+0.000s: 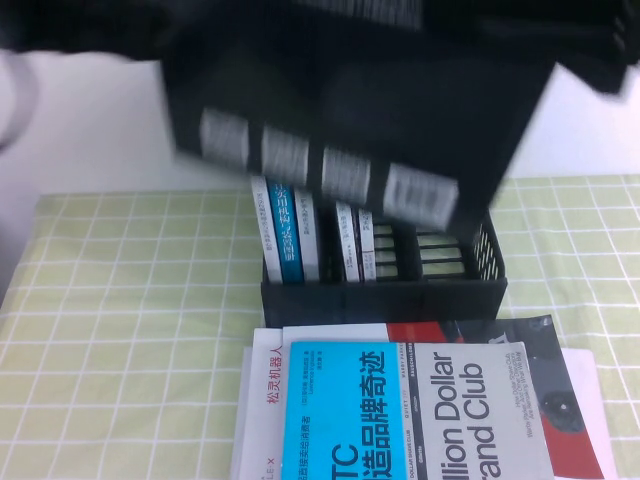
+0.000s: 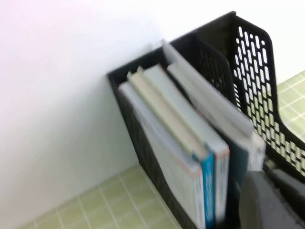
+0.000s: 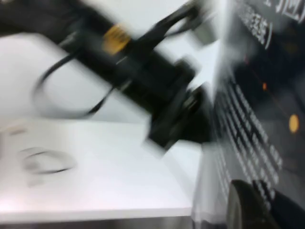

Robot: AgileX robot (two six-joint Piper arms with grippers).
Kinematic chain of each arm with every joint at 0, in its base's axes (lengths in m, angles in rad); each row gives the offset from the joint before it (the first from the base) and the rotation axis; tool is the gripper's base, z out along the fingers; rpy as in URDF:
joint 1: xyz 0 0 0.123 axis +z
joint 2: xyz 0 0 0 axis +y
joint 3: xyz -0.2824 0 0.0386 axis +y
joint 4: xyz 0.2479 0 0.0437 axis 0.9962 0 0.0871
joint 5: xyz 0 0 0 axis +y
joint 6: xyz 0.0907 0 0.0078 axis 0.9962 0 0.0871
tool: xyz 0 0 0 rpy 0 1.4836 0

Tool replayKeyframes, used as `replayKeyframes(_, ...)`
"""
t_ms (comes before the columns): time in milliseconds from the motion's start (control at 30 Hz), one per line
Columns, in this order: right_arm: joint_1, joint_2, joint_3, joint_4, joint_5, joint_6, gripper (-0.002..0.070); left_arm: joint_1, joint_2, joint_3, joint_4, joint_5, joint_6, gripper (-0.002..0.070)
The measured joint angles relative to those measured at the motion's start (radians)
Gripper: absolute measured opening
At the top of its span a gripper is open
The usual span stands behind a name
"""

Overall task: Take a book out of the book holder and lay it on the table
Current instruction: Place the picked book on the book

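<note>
The book (image 1: pixel 360 100), large and dark with big white characters along its lower edge, is lifted in the air above the book holder (image 1: pixel 385 290) and fills the top of the high view. In the right wrist view its dark cover (image 3: pixel 267 109) with white print and orange dots lies against my right gripper (image 3: pixel 248 207), which is shut on it. My left gripper (image 2: pixel 269 202) is close to the front of the black slotted holder (image 2: pixel 255 86), beside the books standing in it. Both grippers are hidden behind the raised book in the high view.
Several books stand in the holder's left and middle slots (image 1: pixel 300 235), one with a bright blue spine (image 2: pixel 208 188). A stack of books lies on the checked table (image 1: pixel 120 330) in front of the holder, topped by a light-blue-cover book (image 1: pixel 345 415). A white wall is behind.
</note>
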Motion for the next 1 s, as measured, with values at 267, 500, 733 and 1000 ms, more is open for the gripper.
replayKeyframes(267,0.045,0.005,-0.002,-0.327,0.322,0.182,0.0131,0.010,-0.359,0.332,0.018,0.084,-0.153,-0.0003)
replayKeyframes(500,0.302,0.110,0.000,-1.089,0.238,0.680,0.0131,0.010,-0.600,0.641,0.014,0.107,-0.265,-0.0003)
replayKeyframes(733,0.541,0.272,0.000,-1.680,0.176,1.151,0.0131,0.010,-0.704,0.747,0.012,0.116,-0.331,-0.0003)
replayKeyframes(1000,0.637,0.568,0.000,-1.931,0.253,1.426,0.0131,0.010,-0.707,0.747,0.018,0.108,-0.342,-0.0003)
